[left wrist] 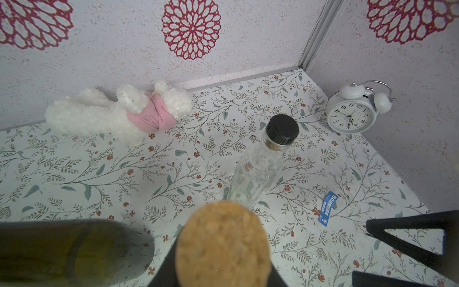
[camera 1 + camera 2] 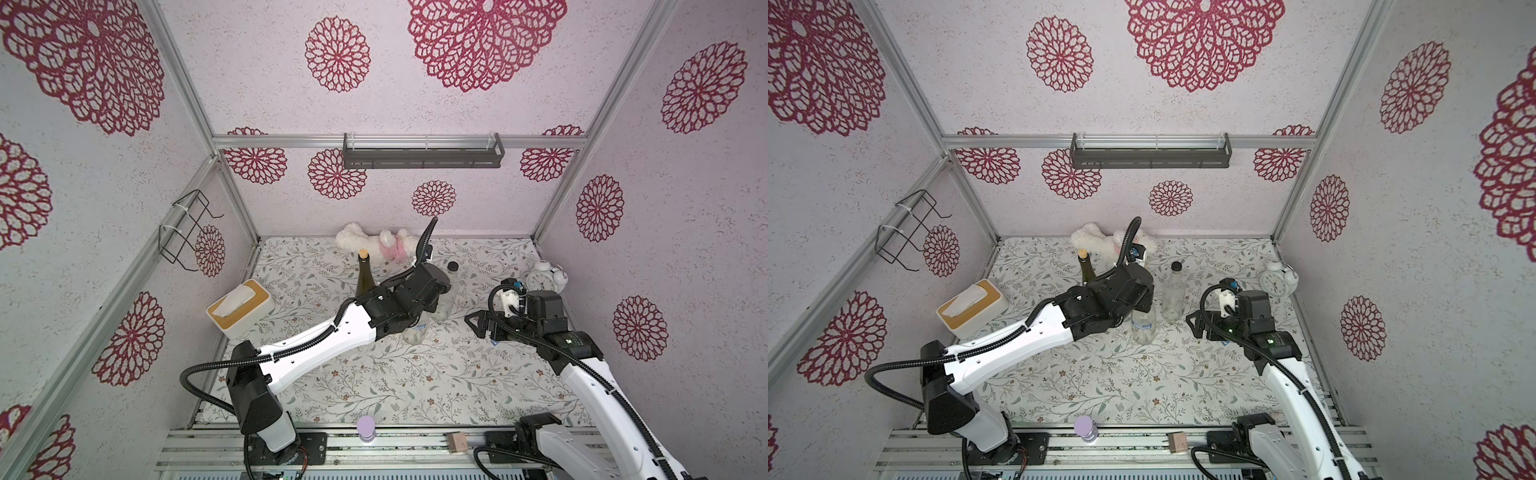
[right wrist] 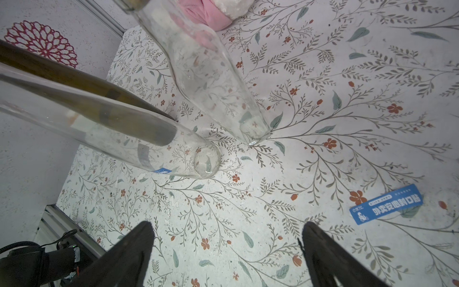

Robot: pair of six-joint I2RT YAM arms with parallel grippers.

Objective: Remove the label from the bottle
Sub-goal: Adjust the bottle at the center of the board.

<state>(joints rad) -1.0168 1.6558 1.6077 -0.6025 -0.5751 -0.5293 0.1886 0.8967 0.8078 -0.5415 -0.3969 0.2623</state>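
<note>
A clear glass bottle [image 2: 1144,328] stands upright on the floral mat, and its cork [image 1: 222,244] fills the left wrist view. My left gripper [image 1: 221,269] sits over its neck with dark fingers [image 1: 162,272] close on both sides. The cork hides whether they touch the neck. A small blue scrap [image 3: 161,171] clings to the bottle's side [image 3: 149,139]. The blue label [image 3: 386,204] lies flat on the mat, apart from the bottle. My right gripper [image 3: 227,231] hovers open and empty over the mat near the label [image 1: 328,208].
A second clear bottle [image 2: 1173,297] with a black cap stands just behind. A dark green wine bottle [image 2: 365,278] is to its left. A plush toy [image 2: 374,243], an alarm clock [image 2: 544,278] and a tissue box [image 2: 239,309] ring the mat. A purple-capped bottle [image 2: 366,428] stands at the front rail.
</note>
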